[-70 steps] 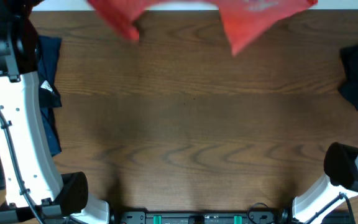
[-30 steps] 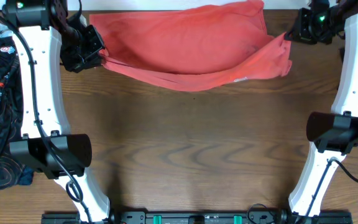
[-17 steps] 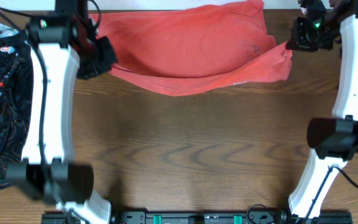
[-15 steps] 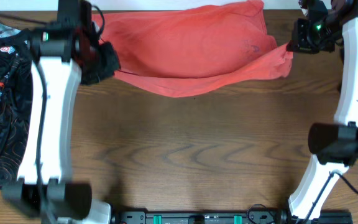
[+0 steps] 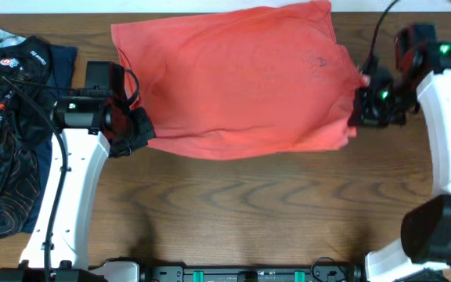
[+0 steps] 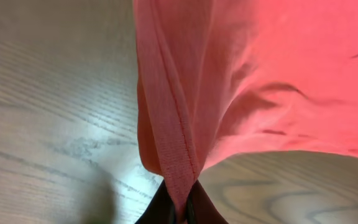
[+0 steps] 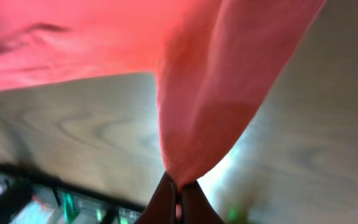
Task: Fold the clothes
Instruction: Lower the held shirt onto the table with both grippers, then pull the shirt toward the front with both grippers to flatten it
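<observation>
Left gripper [image 6: 179, 210]: your jaws are pinching the coral-red T-shirt [image 5: 241, 78] by its hem.
Right gripper [image 7: 179, 198]: your jaws are clamping its other edge.

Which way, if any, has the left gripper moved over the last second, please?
Yes: the left gripper, pinching the coral-red T-shirt, moved toward the wooden table's near edge.
</observation>
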You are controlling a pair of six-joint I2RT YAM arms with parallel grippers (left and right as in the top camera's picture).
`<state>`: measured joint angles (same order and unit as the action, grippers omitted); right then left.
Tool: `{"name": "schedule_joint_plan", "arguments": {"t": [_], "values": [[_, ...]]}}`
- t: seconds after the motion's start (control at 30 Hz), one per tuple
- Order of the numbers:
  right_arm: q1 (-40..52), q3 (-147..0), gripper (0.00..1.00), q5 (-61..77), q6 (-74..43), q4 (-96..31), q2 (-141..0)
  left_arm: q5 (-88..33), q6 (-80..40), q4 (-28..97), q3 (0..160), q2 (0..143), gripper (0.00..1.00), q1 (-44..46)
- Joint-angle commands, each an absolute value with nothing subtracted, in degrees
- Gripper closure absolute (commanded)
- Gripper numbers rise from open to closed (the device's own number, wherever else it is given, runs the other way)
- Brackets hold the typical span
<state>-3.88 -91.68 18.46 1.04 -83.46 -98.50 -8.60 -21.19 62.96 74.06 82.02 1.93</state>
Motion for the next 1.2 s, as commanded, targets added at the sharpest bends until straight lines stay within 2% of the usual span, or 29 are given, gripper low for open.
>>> {"name": "schedule_joint_plan", "arguments": {"t": [0.0, 0.23, 0.4, 0.73, 1.0, 1.17], "values": [[-3.36, -82.35, 0.98, 19.29, -1.91, -80.97, -95.13, -8.54, -21.54, 63.11, 71.24, 80.90, 0.94, 1.76], [-3.38, -64.97, 0.99, 19.27, -6.90, -70.74, -93.32, -9.37, -23.73, 59.18, 59.70, 79.79, 0.94, 1.76], [-3.99, -59.40, 0.98, 16.16, -10.31, -65.76, -93.21, -11.53, -26.11, 53.63, 50.33, 74.85, 0.94, 1.74], [-13.76, -58.83, 0.98, 15.86, -12.21, -62.11, -89.56, -4.54, -28.67, 53.34, 45.69, 61.41, 0.94, 1.69], [-24.73, -58.83, 0.98, 15.88, -13.28, -65.06, -83.72, 3.49, -31.88, 53.06, 45.69, 60.49, 0.94, 1.23], [-28.36, -58.83, 0.98, 15.84, -13.21, -65.84, -80.20, 4.05, -31.86, 50.15, 45.69, 60.40, 0.94, -1.91]]}}
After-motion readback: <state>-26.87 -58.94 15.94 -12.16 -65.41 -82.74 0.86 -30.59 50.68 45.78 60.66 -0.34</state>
